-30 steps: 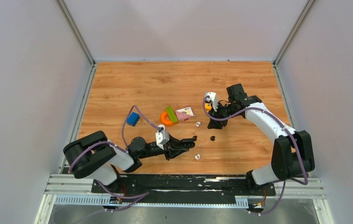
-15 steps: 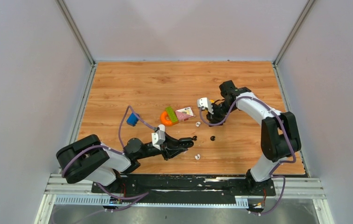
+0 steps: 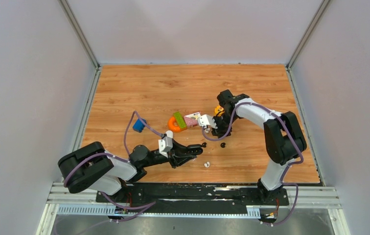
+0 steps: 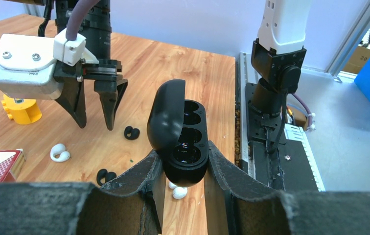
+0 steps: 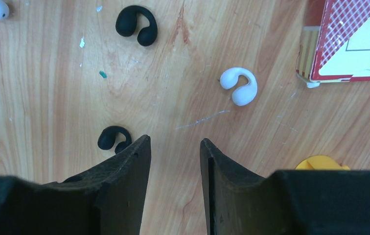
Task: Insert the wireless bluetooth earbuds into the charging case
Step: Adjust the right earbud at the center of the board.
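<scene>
My left gripper (image 3: 195,151) is shut on an open black charging case (image 4: 183,147), lid up and both wells empty. My right gripper (image 3: 207,127) is open and empty, pointing down just above the wood (image 5: 174,142). A white earbud (image 5: 240,85) lies ahead of it to the right. One black earbud (image 5: 113,138) lies partly behind its left finger and another (image 5: 136,24) lies farther off. In the left wrist view the right gripper (image 4: 97,122) hangs over a black earbud (image 4: 131,132), and a white one (image 4: 178,192) lies under the case. A white earbud (image 3: 206,165) lies near the front.
An orange ring (image 3: 174,125) with a green block (image 3: 179,120) and a red-checked card box (image 3: 193,119) lie left of the right gripper. A yellow block (image 3: 218,110) sits behind it. A blue block (image 3: 139,125) lies at the left.
My right arm has turned its open gripper and brought it down over the earbuds beside the card box. My left gripper has hardly moved with the case.
</scene>
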